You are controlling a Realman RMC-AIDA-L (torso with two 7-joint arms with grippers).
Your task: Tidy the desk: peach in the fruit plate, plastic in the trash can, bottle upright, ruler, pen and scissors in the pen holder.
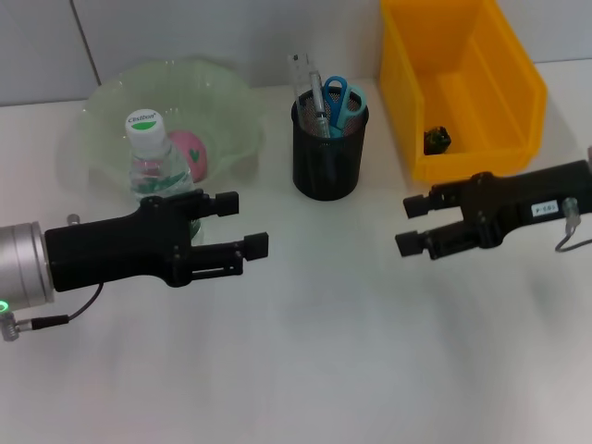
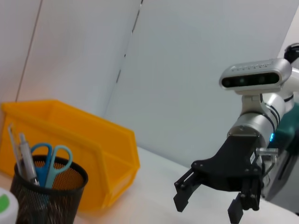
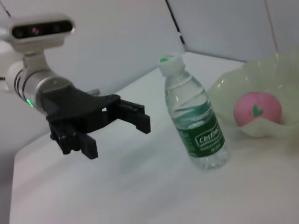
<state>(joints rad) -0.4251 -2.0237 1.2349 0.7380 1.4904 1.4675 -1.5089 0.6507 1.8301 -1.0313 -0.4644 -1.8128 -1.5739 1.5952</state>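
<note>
A clear water bottle (image 1: 151,166) with a green label stands upright in front of the pale green fruit plate (image 1: 227,97); it also shows in the right wrist view (image 3: 196,121). A pink peach (image 1: 194,153) lies in the plate. The black mesh pen holder (image 1: 329,157) holds blue scissors (image 1: 340,97), a clear ruler (image 1: 300,76) and a pen (image 1: 317,104). A small dark scrap (image 1: 437,139) lies in the yellow bin (image 1: 481,65). My left gripper (image 1: 242,224) is open and empty, just right of the bottle. My right gripper (image 1: 410,225) is open and empty, below the bin.
The two grippers face each other across bare white tabletop (image 1: 324,351). The left wrist view shows the right gripper (image 2: 208,210), the bin (image 2: 103,154) and the pen holder (image 2: 46,200). A white wall stands behind the desk.
</note>
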